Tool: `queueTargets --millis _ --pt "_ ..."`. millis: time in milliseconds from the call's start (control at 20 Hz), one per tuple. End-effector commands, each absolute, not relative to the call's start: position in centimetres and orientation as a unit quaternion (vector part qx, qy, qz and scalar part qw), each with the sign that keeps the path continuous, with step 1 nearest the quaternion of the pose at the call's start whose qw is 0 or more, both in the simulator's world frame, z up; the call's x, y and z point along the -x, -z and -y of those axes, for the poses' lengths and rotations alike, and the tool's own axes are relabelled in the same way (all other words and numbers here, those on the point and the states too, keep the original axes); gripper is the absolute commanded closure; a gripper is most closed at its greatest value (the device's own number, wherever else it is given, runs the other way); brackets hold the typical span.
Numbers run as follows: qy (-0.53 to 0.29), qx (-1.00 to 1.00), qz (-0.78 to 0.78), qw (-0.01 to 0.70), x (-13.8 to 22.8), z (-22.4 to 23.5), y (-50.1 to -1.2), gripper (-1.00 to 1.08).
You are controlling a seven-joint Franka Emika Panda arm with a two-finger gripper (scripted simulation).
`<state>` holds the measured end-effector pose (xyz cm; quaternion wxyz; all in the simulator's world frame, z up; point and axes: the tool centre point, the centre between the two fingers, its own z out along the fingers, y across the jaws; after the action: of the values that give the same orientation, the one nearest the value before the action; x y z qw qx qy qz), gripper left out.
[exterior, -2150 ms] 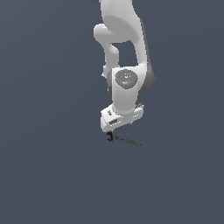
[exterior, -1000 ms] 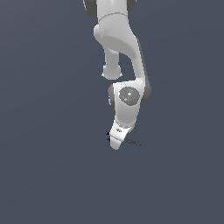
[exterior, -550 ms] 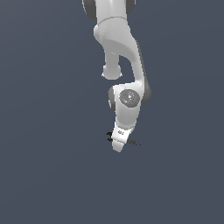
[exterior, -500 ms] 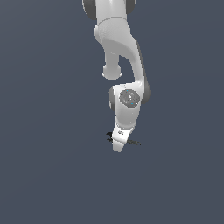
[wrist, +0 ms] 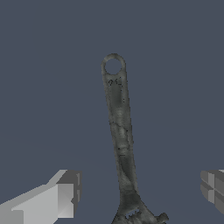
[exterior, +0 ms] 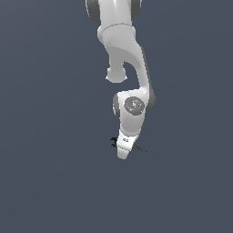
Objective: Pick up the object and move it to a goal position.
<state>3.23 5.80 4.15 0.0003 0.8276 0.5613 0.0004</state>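
Flat slate-blue floor, nothing else around. Panda arm [exterior: 125, 54] has come down and tilted since two seconds back; gripper [exterior: 122, 152] now sits low over the wrench [wrist: 120, 144], which lies on the floor and hasn't moved. Fingers [wrist: 61, 199] spread wide either side of the shaft near the jaw head, not touching. Looks ready to close. No readable markings on the wrench.
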Motion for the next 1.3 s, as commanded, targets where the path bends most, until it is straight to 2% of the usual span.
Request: queueTargets --millis 0,400,450,1250 --pt "0.0 -0.827 -0.562 0.0 -3.1 -5.8 -2.8 -0.92" --pt "0.0 -0.827 -0.563 0.0 -3.2 -5.8 -0.8 -0.92" --pt "0.0 -0.827 -0.563 0.0 -3.2 -5.8 -0.8 1.08" --pt "-0.001 -0.825 -0.565 0.0 -2.8 -5.6 -1.3 1.08"
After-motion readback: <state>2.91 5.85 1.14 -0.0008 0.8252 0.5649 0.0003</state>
